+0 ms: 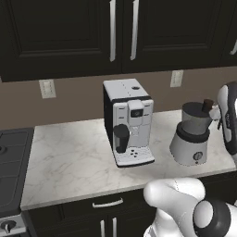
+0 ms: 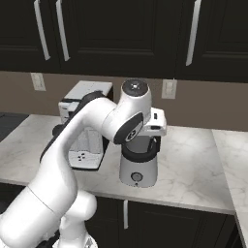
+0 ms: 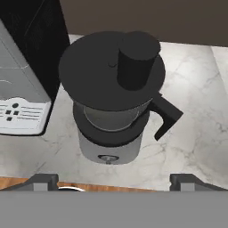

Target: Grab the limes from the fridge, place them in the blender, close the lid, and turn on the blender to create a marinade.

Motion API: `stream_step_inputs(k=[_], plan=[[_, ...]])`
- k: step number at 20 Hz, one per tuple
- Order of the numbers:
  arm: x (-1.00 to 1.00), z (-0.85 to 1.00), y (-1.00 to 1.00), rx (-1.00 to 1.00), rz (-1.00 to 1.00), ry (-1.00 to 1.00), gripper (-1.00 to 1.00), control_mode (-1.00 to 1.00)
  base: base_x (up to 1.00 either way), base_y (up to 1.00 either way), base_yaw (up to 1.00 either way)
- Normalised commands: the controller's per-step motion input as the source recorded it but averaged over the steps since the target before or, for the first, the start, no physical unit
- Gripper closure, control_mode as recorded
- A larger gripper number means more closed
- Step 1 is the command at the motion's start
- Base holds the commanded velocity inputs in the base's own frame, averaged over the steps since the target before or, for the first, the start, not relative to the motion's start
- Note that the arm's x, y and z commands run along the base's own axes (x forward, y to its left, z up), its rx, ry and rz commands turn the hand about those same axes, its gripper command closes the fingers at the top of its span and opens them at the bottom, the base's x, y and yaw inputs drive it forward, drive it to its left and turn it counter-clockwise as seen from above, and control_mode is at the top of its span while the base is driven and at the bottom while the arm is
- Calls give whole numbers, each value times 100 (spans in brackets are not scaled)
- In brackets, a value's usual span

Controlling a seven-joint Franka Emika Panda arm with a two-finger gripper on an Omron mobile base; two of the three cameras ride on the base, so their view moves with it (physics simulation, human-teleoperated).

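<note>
The blender (image 3: 109, 142) stands on the marble counter, a light grey base with a round knob (image 3: 108, 158) under a dark smoky jar whose black handle (image 3: 164, 116) points right. The black lid (image 3: 98, 75) with its raised knob rests on top of the jar. My gripper (image 3: 116, 183) hovers above and in front of the blender, open wide, with nothing between its fingers. In the left base view the blender (image 1: 189, 143) sits at the right, beside my arm. My arm covers the jar of the blender (image 2: 138, 169) in the right base view. The limes and the fridge are out of view.
A boxy white coffee machine (image 1: 129, 120) stands on the counter (image 1: 69, 157) just left of the blender. A stove (image 1: 11, 162) borders the counter's left end. Dark wall cabinets hang above, and the counter's front edge runs close below the blender.
</note>
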Motion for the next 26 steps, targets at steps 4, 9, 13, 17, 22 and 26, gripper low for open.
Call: stream_step_inputs(k=[4,9,13,17,22,26], plan=[[-40,-22,26,-8,0,0,-100,-100,0,0,0],[-34,-56,8,-3,4,-14,-100,-100,0,0,0],[-36,-76,0,0,19,-34,-100,-100,0,0,0],[-35,-57,0,0,27,-27,-100,-100,0,0,0],[-30,-27,0,0,29,-9,-100,-100,0,0,0],[-25,-17,-13,0,35,-1,-100,-100,0,0,0]])
